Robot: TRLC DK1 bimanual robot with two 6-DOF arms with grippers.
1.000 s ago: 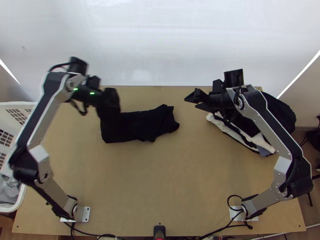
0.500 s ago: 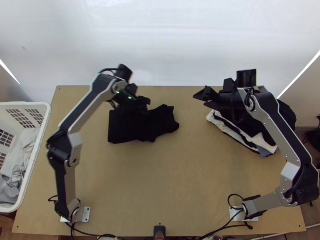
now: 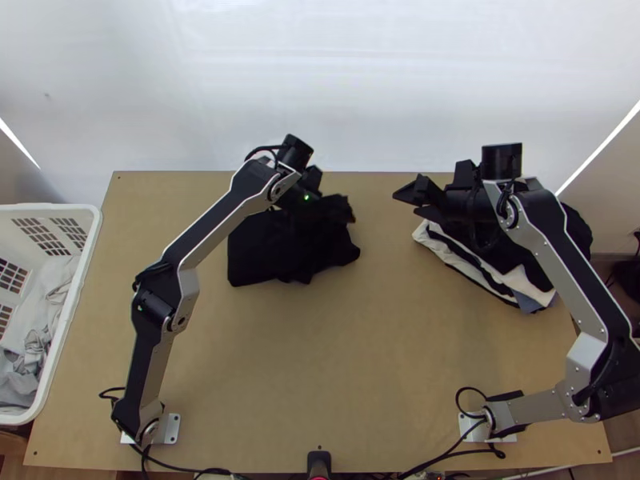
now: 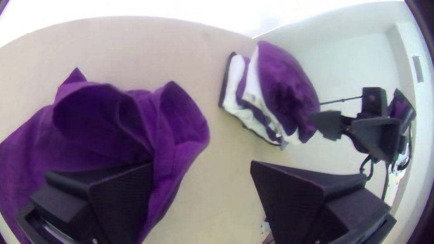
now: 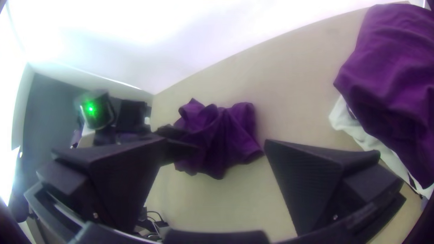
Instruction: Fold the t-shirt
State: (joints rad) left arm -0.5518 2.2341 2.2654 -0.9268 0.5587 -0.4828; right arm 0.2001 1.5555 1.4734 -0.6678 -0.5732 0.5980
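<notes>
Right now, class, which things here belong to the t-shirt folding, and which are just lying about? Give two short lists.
Folding:
dark t-shirt, rumpled on the table
left gripper, over the shirt, jaws apart
right gripper, off to the shirt's right, jaws apart

Lying about, it seems:
clothes pile at the table's right
white basket at the left
light cloth inside it

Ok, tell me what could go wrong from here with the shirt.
The shirt has raised, loose folds by the left gripper, so its open jaws might catch several layers, or none. One of those jaws overhangs the shirt, so coming down could press creases in. The right gripper hangs open near the pile; a low swing might snag it.
</notes>
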